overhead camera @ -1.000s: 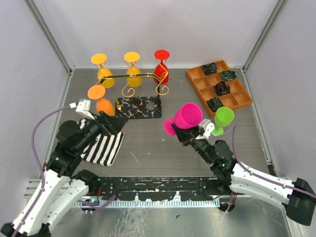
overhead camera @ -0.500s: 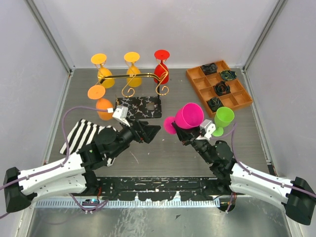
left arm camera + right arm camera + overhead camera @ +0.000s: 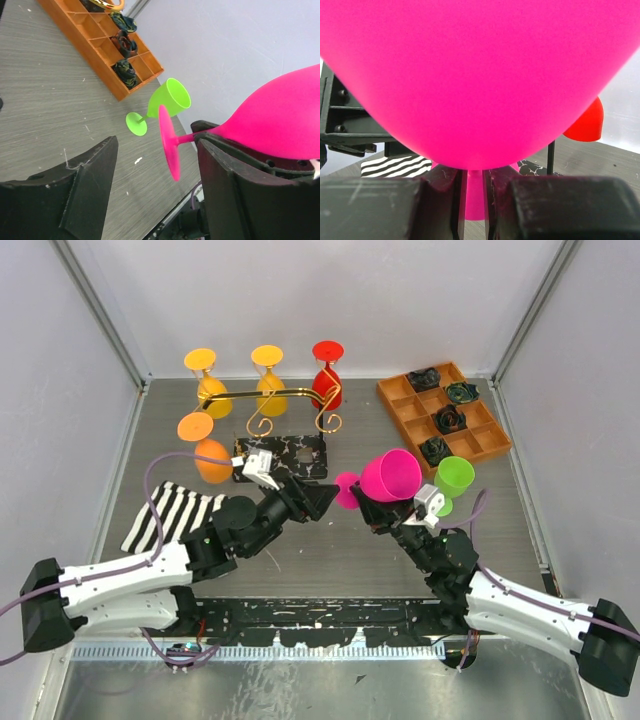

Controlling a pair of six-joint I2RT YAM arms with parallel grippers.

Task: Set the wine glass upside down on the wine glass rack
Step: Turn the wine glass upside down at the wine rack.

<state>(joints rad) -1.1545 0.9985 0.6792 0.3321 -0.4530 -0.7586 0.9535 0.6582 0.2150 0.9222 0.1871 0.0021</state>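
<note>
The pink wine glass (image 3: 392, 475) lies tilted in the air over the table's middle, and my right gripper (image 3: 372, 502) is shut on its stem (image 3: 475, 192). Its bowl (image 3: 480, 75) fills the right wrist view. My left gripper (image 3: 322, 498) is open, and the glass's round foot (image 3: 169, 142) hangs between its two fingers (image 3: 90, 185) without touching either. The gold wine glass rack (image 3: 270, 398) stands at the back on its marbled base (image 3: 285, 455). A yellow-orange glass (image 3: 205, 380), a yellow glass (image 3: 268, 375) and a red glass (image 3: 327, 375) hang on it.
An orange glass (image 3: 205, 450) hangs upside down at the rack's front left. A green glass (image 3: 452, 480) stands beside my right wrist. The orange compartment tray (image 3: 443, 412) is at the back right. A striped cloth (image 3: 170, 515) lies at the front left.
My left arm swung right, from the striped cloth to the pink glass's foot, and its jaws narrowed. The right gripper kept its hold and tilted the glass slightly.
</note>
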